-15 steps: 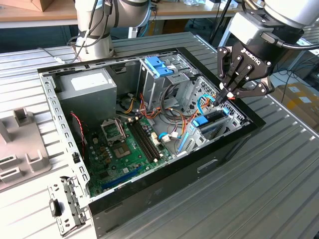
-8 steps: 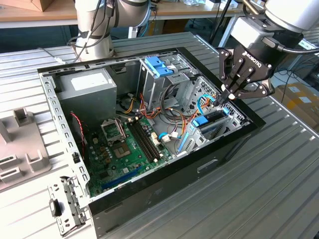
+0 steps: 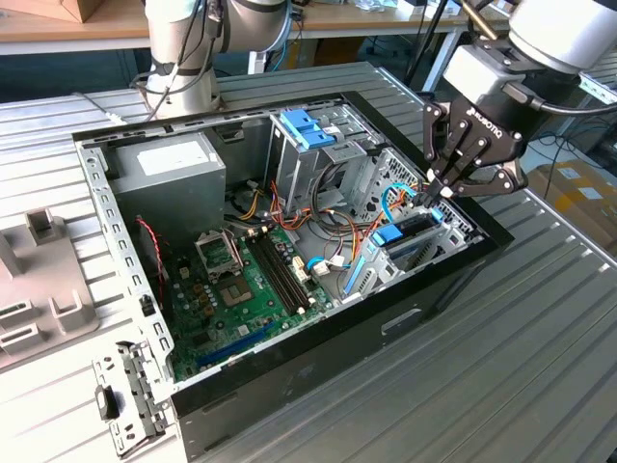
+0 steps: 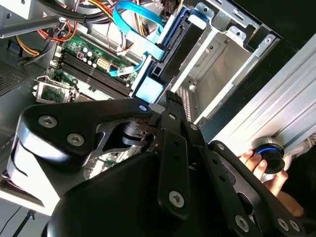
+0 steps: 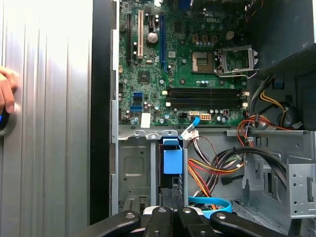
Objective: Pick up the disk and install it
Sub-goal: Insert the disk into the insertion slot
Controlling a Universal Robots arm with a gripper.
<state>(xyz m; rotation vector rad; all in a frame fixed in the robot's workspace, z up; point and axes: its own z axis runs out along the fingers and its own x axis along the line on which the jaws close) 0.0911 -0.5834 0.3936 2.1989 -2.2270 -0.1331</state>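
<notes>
The jaws are drawn together, and in the exterior view the gripper (image 3: 442,191) reaches down into the open computer case (image 3: 289,381) at its corner on the exterior view's right. Its fingertips meet right at one end of the disk (image 3: 416,230). Whether they clamp that end or only rest against it cannot be made out, since the black gripper body covers the meeting spot in both wrist views.

The disk stands on its narrow edge inside the grey metal drive cage (image 3: 461,224), just beside the case's black wall. In the first wrist view the gripper (image 5: 173,211) sits over the near end of the disk (image 5: 171,190), which shows as a dark strip running away from the fingers. In the second wrist view the disk (image 4: 170,54) is a dark slab flanked by its blue side bracket (image 4: 174,29), with the gripper (image 4: 165,98) at its end.

The disk's flat faces are turned away, so only its edge shows. The end under the fingers is hidden.

Its long axis runs parallel to the black case wall. A light-blue tab (image 5: 172,160) caps the far end, which points toward the green motherboard (image 5: 187,64). A blue flat cable (image 5: 210,202) loops just beside the cage.

Outside the case, a person's hand (image 4: 256,165) rests on a round button (image 4: 269,153) on the ribbed metal table (image 3: 501,376)
</notes>
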